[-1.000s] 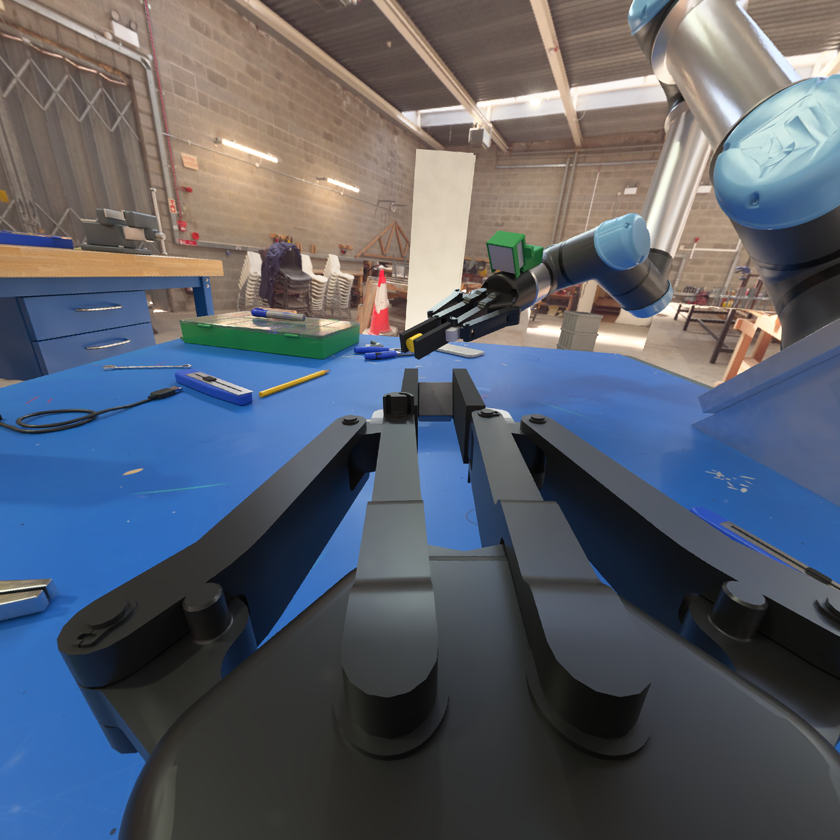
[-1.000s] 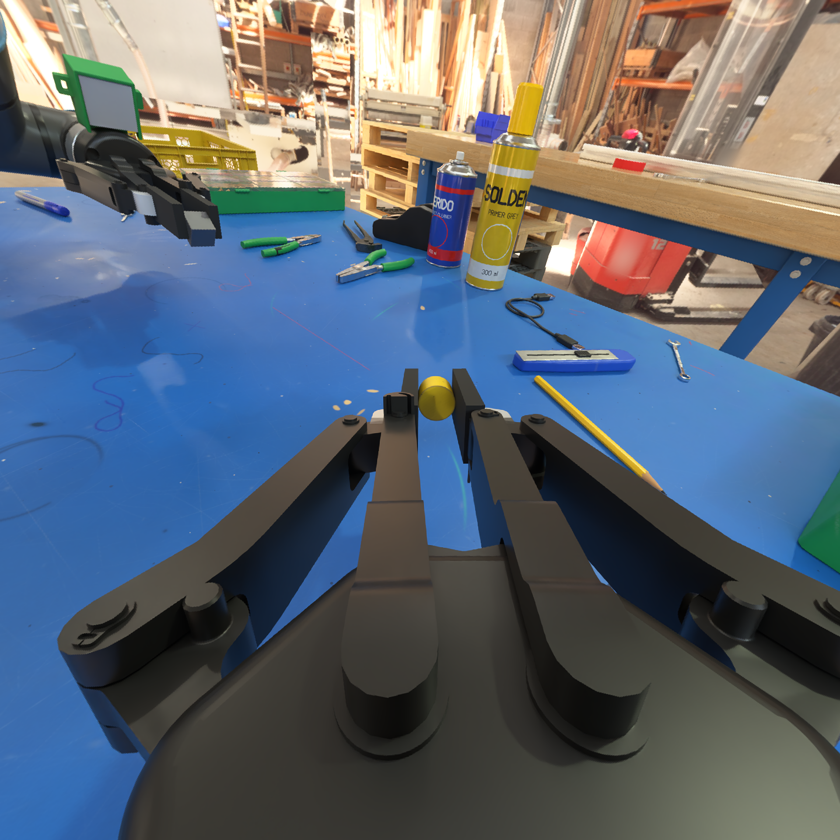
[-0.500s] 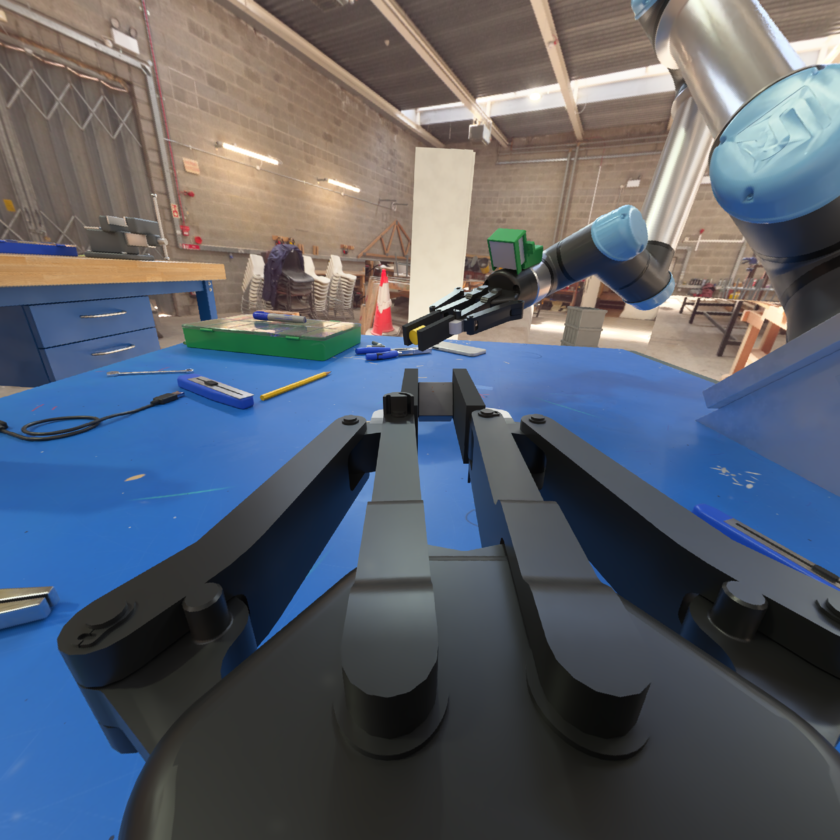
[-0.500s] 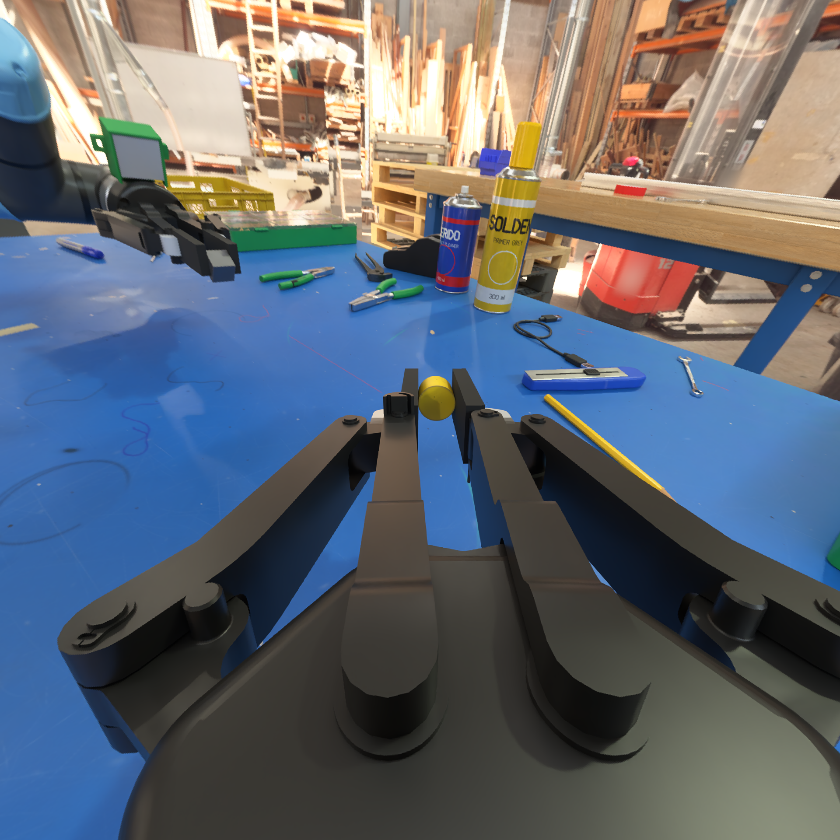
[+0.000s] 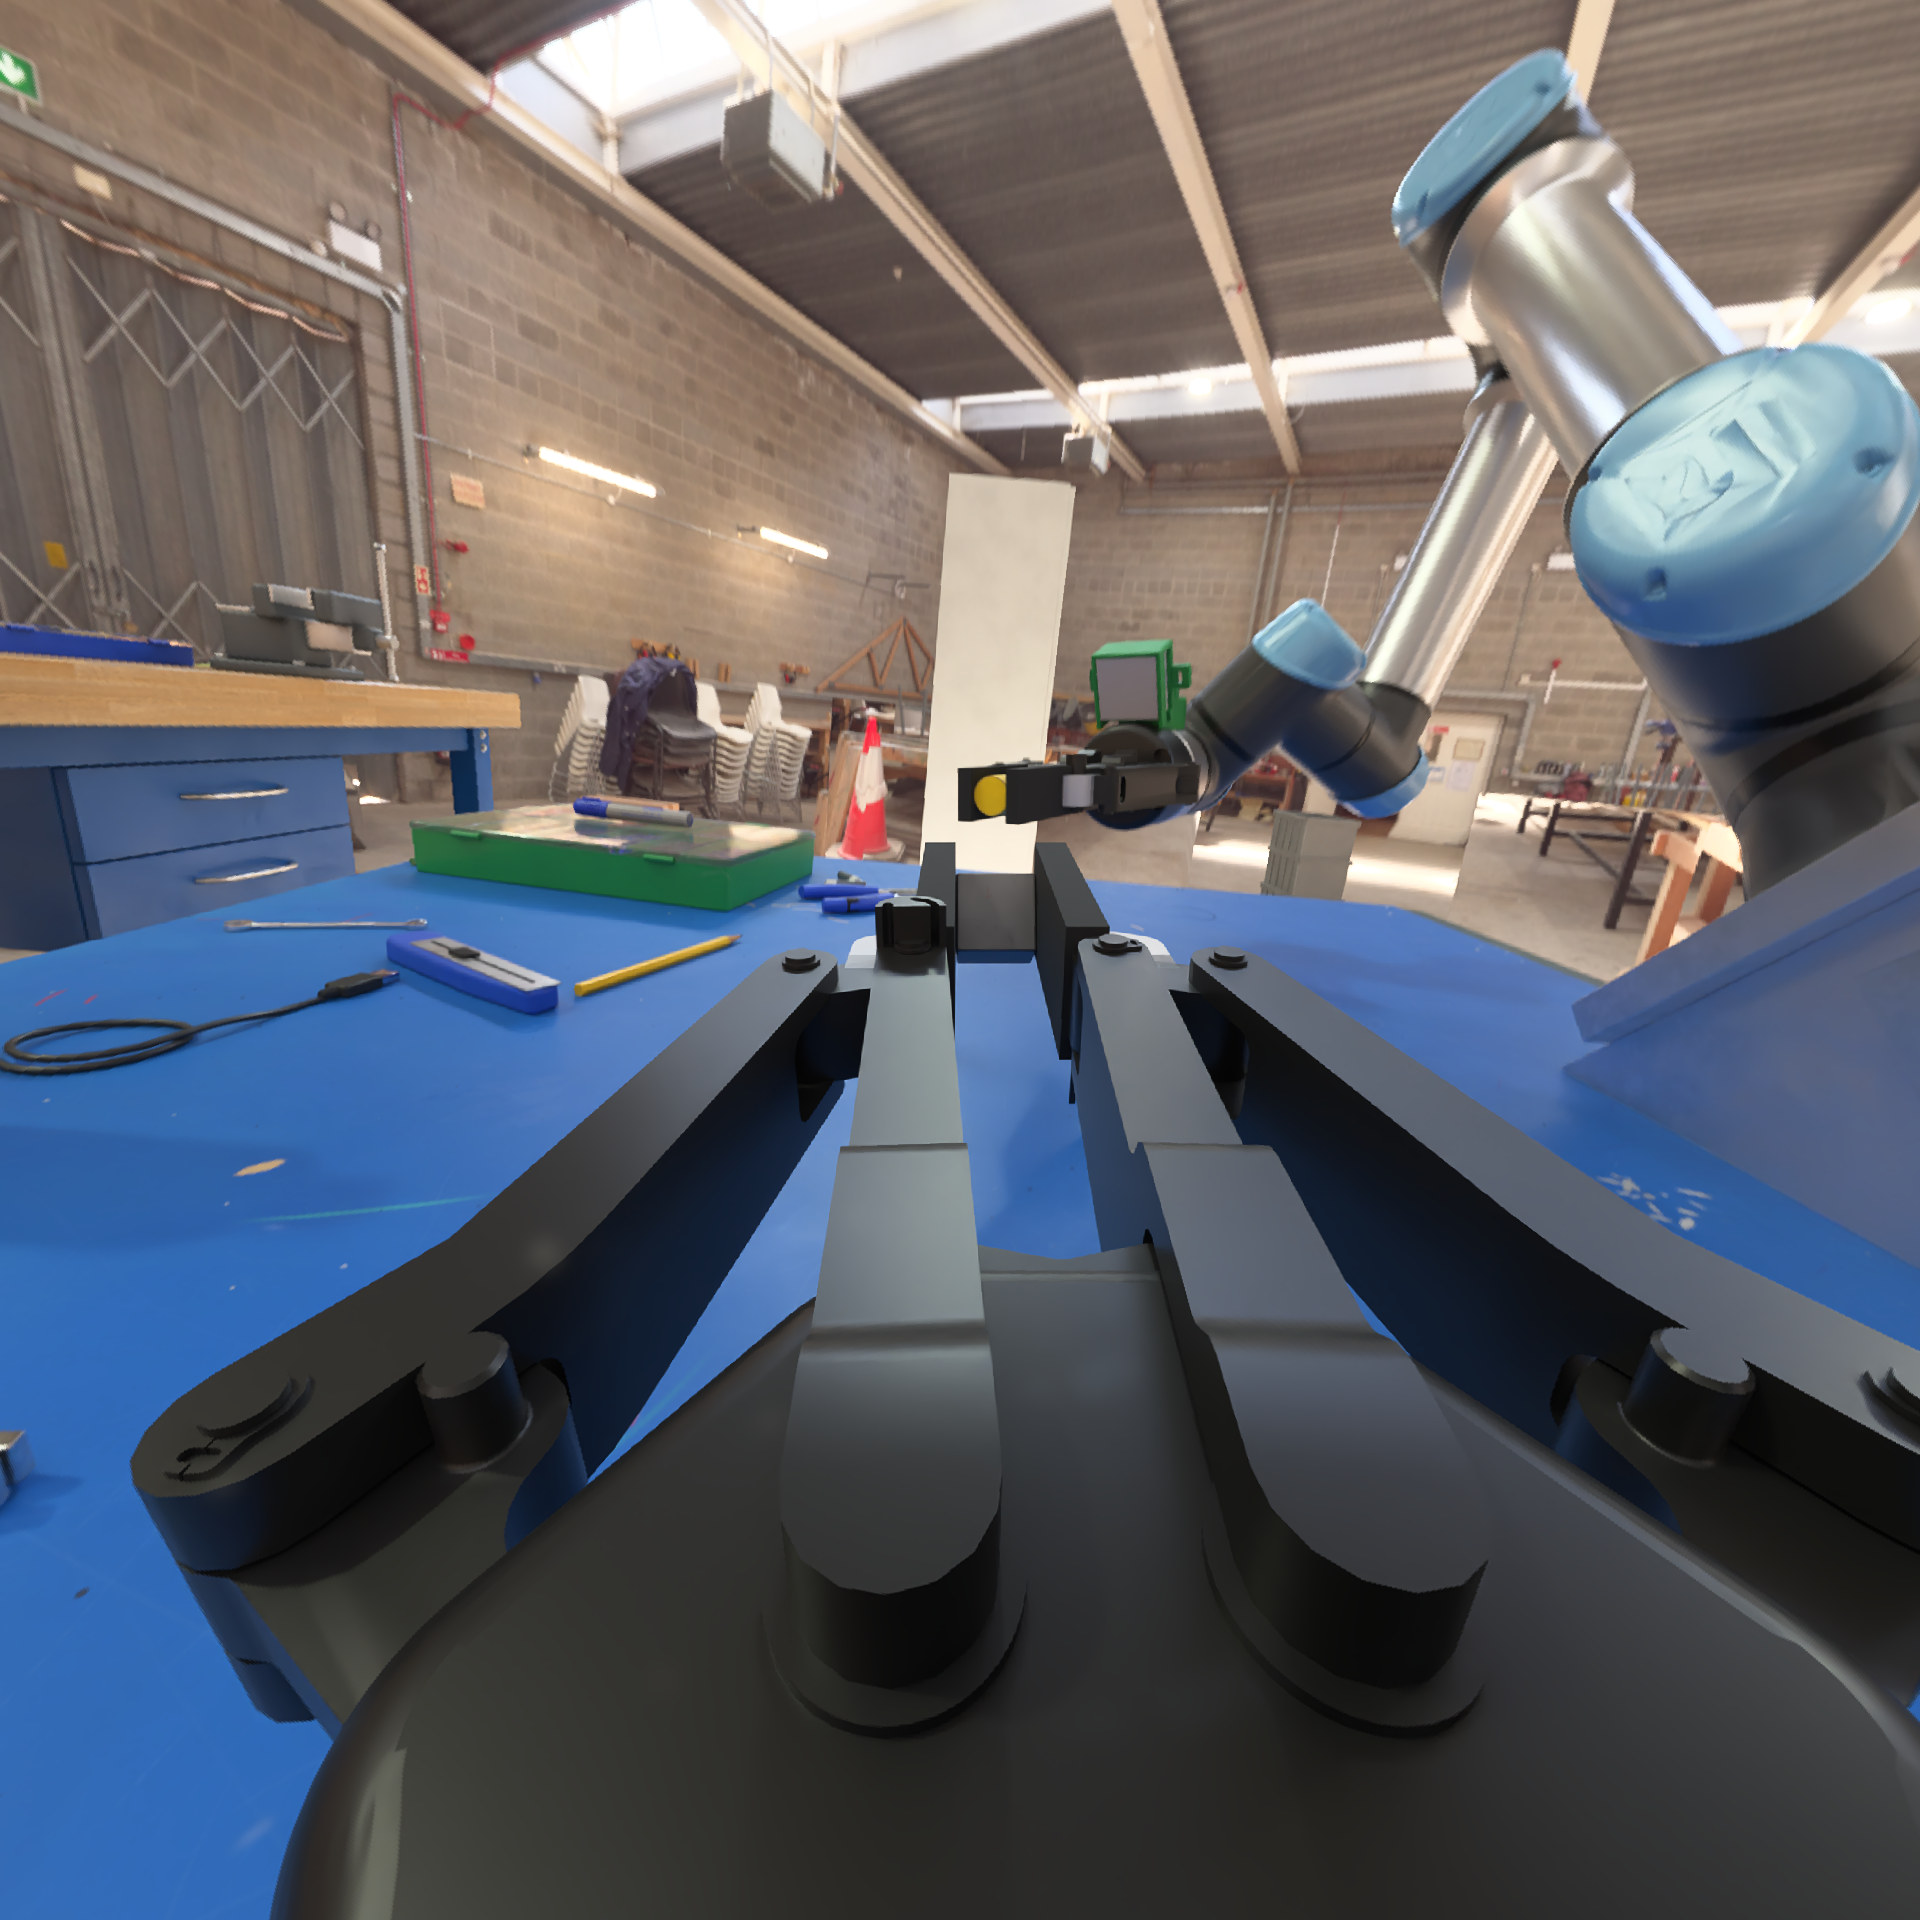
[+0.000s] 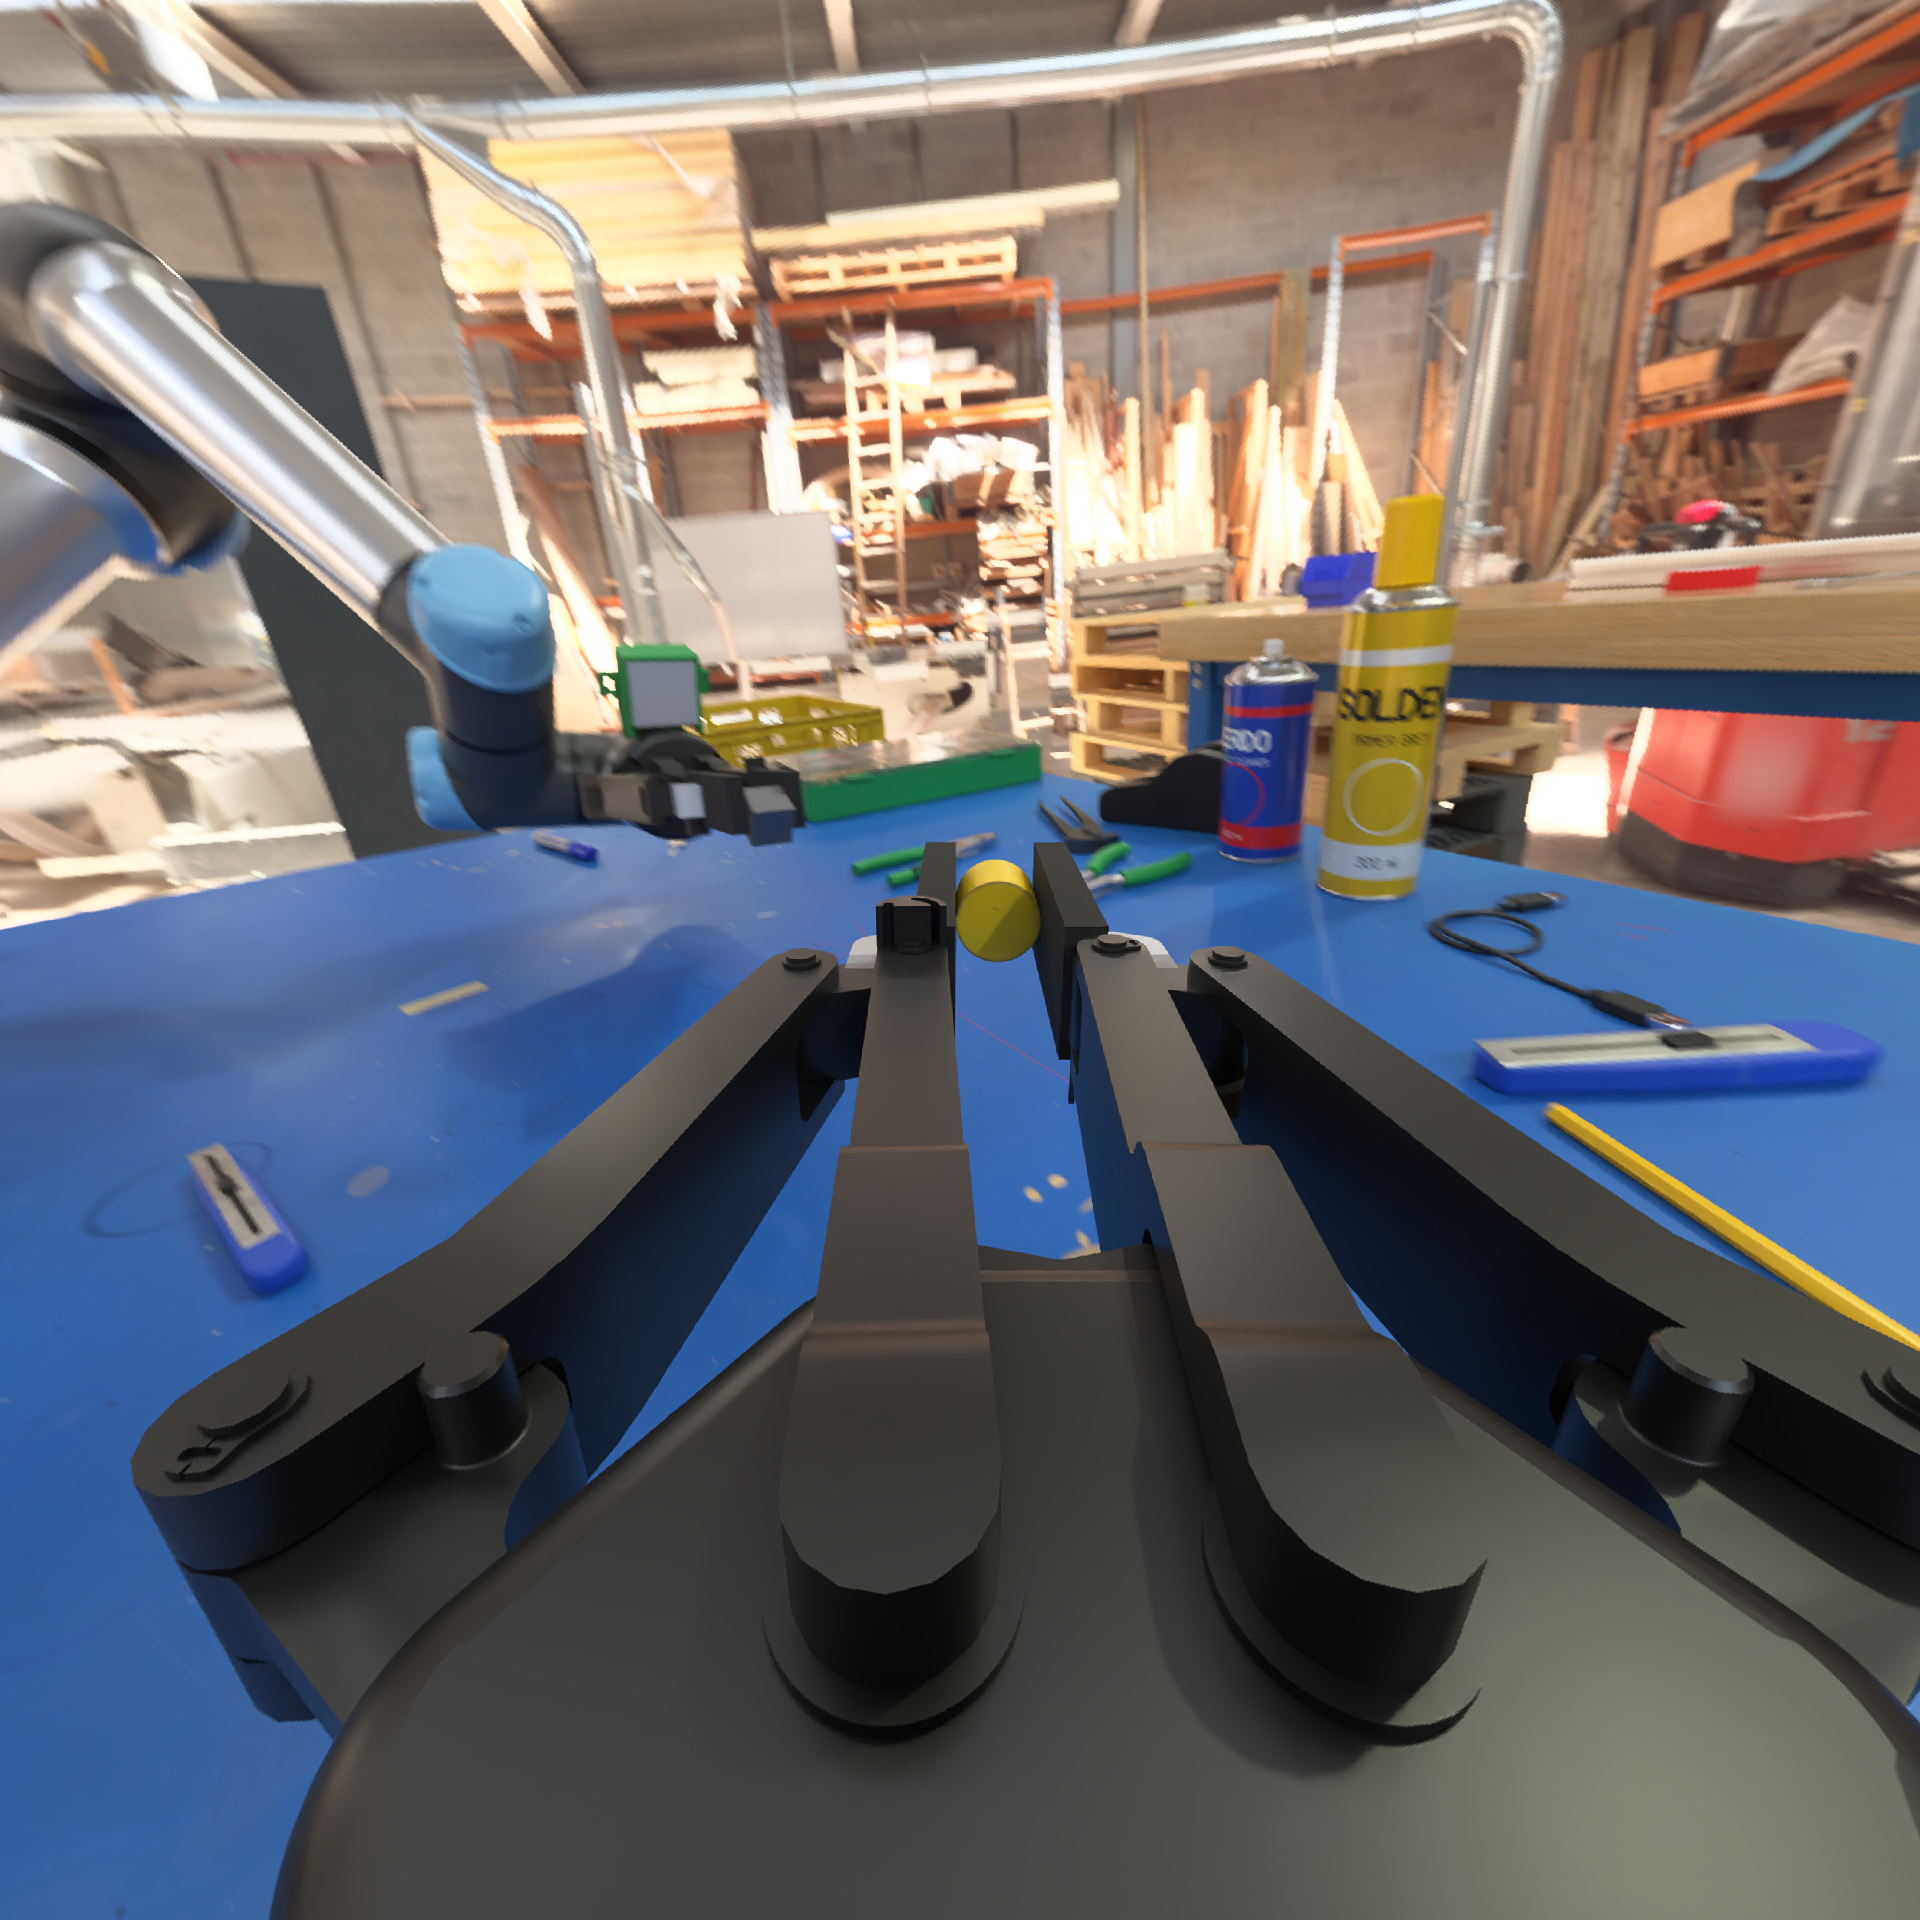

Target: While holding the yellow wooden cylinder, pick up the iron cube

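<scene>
In the left wrist view my left gripper (image 5: 994,896) is shut on the dark grey iron cube (image 5: 994,912) and holds it above the blue table (image 5: 312,1143). My right gripper (image 6: 995,894) is shut on the yellow wooden cylinder (image 6: 995,912), also off the table. Each shows in the other's view: the right gripper (image 5: 1013,795) with the cylinder's yellow end (image 5: 989,795) hangs level in the air beyond the cube, and the left gripper (image 6: 764,812) with the cube (image 6: 771,821) sits far left above the table.
A green case (image 5: 613,857), utility knife (image 5: 473,971), pencil (image 5: 655,964) and black cable (image 5: 156,1034) lie left of the left gripper. Two spray cans (image 6: 1382,727), green pliers (image 6: 1132,873), a blue knife (image 6: 1673,1055) and another knife (image 6: 244,1216) surround the right gripper.
Both grippers have risen above the table, each keeping its object. The right gripper has levelled out and turned, so the cylinder's end now faces the left camera.
</scene>
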